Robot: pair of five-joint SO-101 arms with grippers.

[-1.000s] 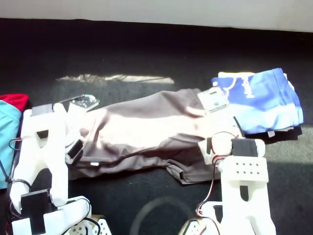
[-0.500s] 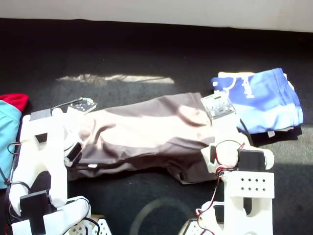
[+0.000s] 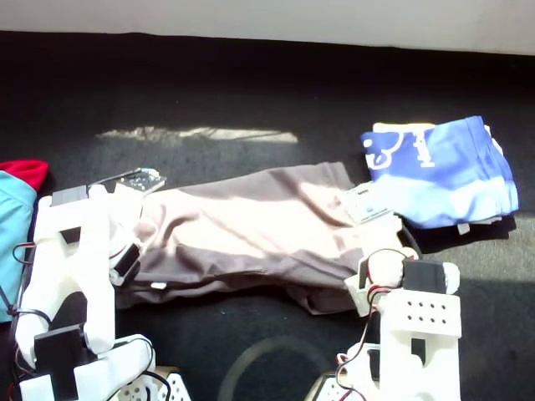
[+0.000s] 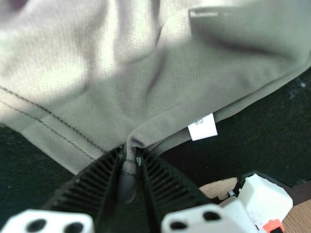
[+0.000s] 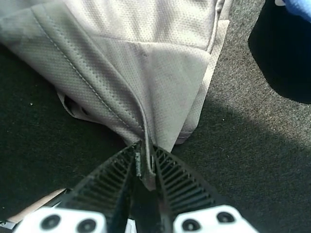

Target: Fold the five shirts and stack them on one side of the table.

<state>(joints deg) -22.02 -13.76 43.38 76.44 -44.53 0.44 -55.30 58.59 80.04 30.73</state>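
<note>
I see the grey shirt [image 3: 251, 234] lying crumpled across the middle of the high view on the black table [image 3: 251, 83]. My left gripper [image 4: 129, 154] is clamped on a fold of hem at its left end, and my right gripper [image 5: 145, 158] is pinched on a corner at its lower right. A folded blue shirt [image 3: 443, 171] sits at the upper right, and a teal shirt [image 3: 12, 234] is at the left edge.
</note>
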